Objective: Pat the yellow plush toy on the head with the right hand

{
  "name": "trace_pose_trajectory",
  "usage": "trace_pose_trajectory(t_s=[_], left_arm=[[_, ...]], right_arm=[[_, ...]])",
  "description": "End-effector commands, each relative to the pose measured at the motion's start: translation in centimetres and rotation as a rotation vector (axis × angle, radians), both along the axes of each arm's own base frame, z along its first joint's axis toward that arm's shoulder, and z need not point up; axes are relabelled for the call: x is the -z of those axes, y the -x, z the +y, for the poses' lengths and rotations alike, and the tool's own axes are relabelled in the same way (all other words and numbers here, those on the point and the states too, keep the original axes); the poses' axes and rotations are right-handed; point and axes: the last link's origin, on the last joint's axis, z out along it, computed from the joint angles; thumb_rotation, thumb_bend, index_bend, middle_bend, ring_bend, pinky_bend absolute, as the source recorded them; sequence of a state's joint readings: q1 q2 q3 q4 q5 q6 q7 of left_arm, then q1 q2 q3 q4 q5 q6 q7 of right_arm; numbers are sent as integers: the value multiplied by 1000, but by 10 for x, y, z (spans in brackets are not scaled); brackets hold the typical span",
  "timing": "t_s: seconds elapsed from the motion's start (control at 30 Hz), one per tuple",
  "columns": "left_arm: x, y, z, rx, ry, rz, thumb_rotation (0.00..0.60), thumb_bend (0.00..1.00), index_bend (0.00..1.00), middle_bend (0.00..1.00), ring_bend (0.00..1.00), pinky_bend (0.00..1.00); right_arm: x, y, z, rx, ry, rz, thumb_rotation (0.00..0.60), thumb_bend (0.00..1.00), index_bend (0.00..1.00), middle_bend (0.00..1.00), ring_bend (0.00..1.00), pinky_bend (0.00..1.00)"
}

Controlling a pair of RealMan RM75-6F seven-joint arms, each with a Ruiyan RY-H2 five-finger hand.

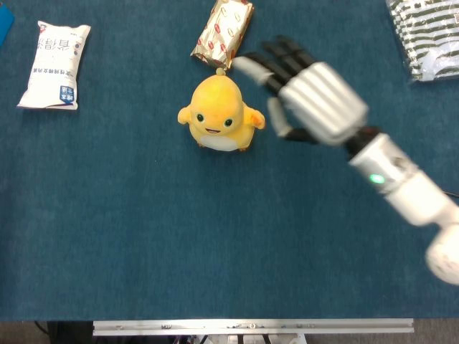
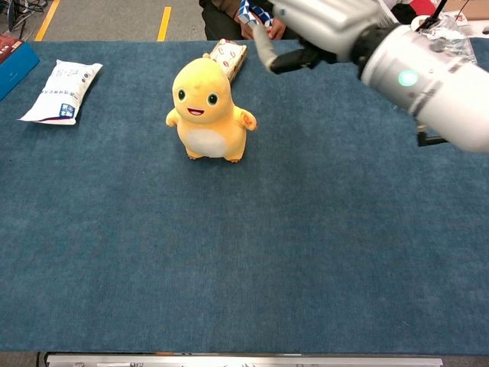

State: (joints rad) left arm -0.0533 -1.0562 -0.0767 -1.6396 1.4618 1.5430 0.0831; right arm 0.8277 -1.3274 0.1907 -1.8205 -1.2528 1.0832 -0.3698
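The yellow plush toy (image 1: pixel 217 115) stands upright on the blue table, facing the robot; the chest view shows it (image 2: pixel 207 109) left of centre with its head uncovered. My right hand (image 1: pixel 305 97) hangs in the air to the toy's right and above it, fingers spread and holding nothing. In the chest view that right hand (image 2: pixel 321 27) is high at the top edge, clear of the toy. The left hand is not seen in either view.
A gold snack pack (image 1: pixel 224 29) lies just behind the toy. A white pouch (image 1: pixel 56 64) lies at the far left, and striped packets (image 1: pixel 427 36) at the far right. A blue box (image 2: pixel 11 61) sits at the left edge.
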Motion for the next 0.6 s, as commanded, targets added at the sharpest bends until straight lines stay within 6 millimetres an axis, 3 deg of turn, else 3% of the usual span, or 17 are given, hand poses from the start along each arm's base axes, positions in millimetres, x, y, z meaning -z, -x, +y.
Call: trace_pose_trajectory(t_s=[0.03, 0.17, 0.3, 0.6], left_arm=[[2, 0, 3, 8, 4, -4, 600, 384, 489, 475, 365, 391], [4, 2, 5, 18, 4, 9, 600, 384, 489, 475, 365, 391], [7, 2, 6, 29, 5, 19, 600, 384, 489, 476, 365, 391], [16, -5, 12, 60, 19, 9, 600, 384, 489, 475, 365, 391]], right_arm=[[-29, 48, 23, 110, 73, 66, 390, 248, 0, 120, 3, 17], [-53, 93, 45, 210, 151, 135, 397, 186, 0, 123, 3, 17], [-73, 131, 67, 307, 234, 190, 458, 186, 0, 126, 3, 17], [-90, 183, 111, 457, 327, 144, 504, 188, 0, 140, 3, 17]])
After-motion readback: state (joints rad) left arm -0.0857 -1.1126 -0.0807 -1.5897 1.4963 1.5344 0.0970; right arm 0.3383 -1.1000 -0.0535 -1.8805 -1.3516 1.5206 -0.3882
